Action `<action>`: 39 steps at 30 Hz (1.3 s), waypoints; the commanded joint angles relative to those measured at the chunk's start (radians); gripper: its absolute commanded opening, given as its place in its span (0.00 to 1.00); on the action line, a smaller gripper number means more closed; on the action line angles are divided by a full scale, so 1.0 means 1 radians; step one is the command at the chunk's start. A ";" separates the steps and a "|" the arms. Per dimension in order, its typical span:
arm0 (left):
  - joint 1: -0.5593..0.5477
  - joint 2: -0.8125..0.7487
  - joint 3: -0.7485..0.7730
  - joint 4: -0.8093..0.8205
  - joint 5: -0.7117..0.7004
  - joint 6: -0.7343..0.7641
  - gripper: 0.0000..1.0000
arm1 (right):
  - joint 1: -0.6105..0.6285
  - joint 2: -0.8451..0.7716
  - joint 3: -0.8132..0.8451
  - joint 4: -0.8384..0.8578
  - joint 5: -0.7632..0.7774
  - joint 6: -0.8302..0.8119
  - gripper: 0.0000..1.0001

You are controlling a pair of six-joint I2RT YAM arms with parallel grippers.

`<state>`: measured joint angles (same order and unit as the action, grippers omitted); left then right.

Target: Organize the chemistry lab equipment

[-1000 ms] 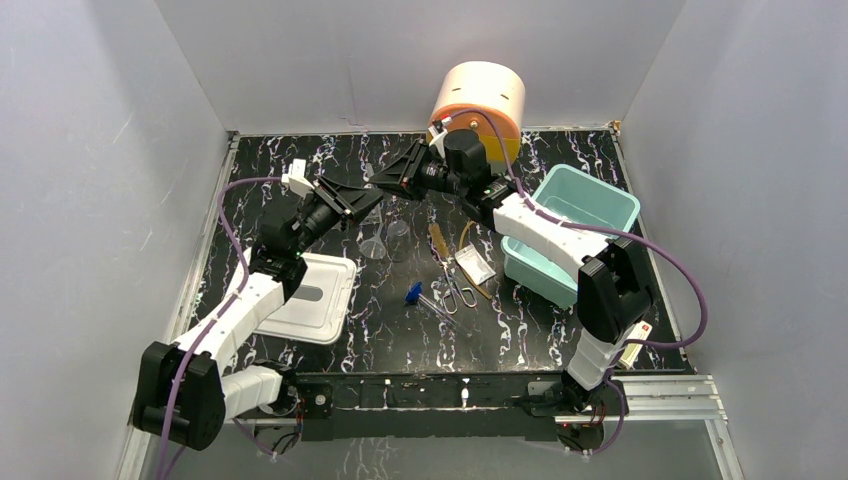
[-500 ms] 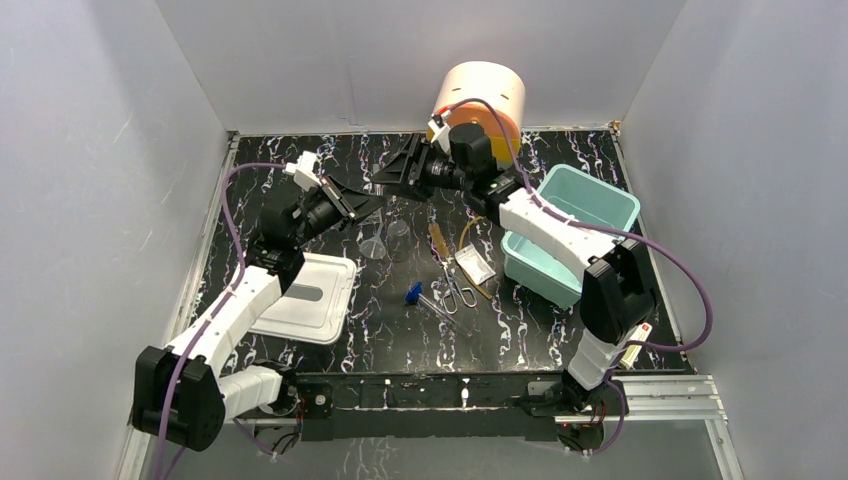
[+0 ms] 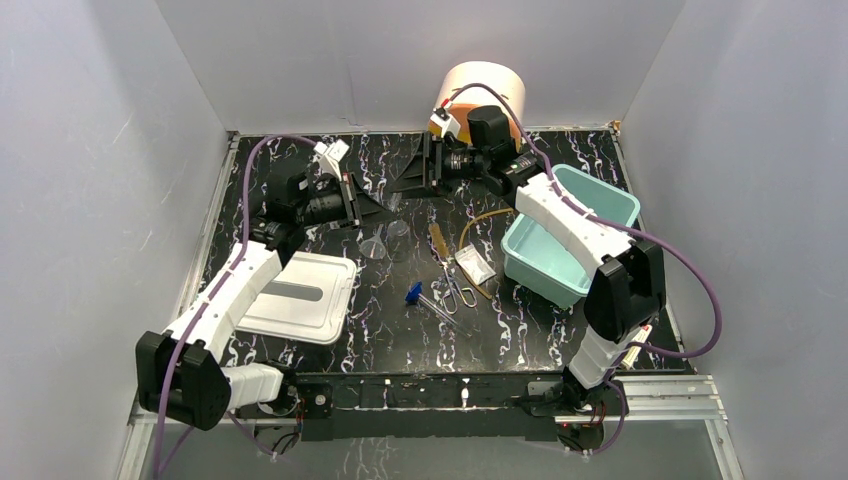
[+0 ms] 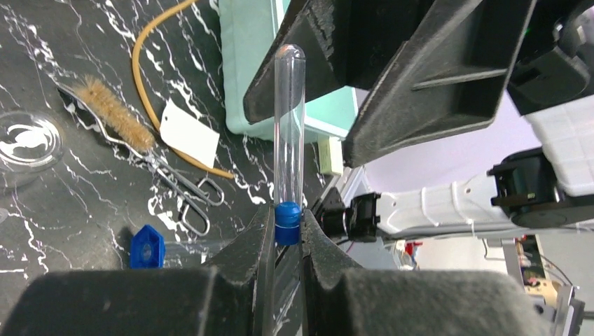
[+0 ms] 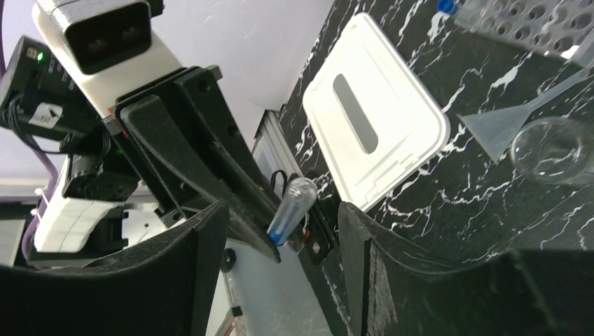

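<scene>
The left gripper (image 4: 286, 234) was clenched on the blue cap of a clear tube (image 4: 288, 126), holding it raised above the surface (image 3: 540, 330) near the middle of the far edge. The tube's rounded end pointed away from the gripper, toward the right gripper (image 3: 408, 180). The right gripper faced it with fingers (image 5: 199, 273) spread wide and grasping nothing. In the right wrist view the tube lay in line with the gap between them, and contact could not be made out.

Just toward the near edge from the two grippers, a clear funnel (image 3: 375, 246) lay beside a small round clear dish (image 3: 398, 230). Right of these, near the centre of the surface, lay a brush (image 4: 112, 105), a loop of tan tubing (image 4: 143, 77), scissors (image 4: 189, 196) and a small bag (image 3: 475, 265), close together. The brush's wire handle ran up against the scissors. A second tube (image 3: 425, 298) lay flat just left of the scissors.

A teal bin (image 3: 570, 235) sat tilted by the right edge. A white lid (image 3: 300, 295) lay flat toward the near-left corner. A cream-and-orange round container (image 3: 480, 90) stood at the far edge behind the right arm. A clear rack (image 5: 525, 24) showed only at the top corner of the right wrist view.
</scene>
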<state>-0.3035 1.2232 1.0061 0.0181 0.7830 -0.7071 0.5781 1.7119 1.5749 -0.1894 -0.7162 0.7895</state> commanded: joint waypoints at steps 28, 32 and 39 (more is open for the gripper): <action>-0.003 -0.009 0.050 -0.132 0.233 0.147 0.00 | -0.033 -0.011 0.024 -0.084 -0.194 -0.064 0.52; -0.003 -0.010 0.050 -0.131 0.248 0.147 0.00 | -0.032 -0.009 0.027 -0.062 -0.198 -0.051 0.46; -0.003 -0.018 0.051 -0.124 0.238 0.154 0.00 | -0.033 -0.019 -0.005 0.008 -0.221 0.011 0.25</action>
<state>-0.3035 1.2358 1.0409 -0.1196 0.9886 -0.5507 0.5453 1.7164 1.5871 -0.2638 -0.8978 0.7670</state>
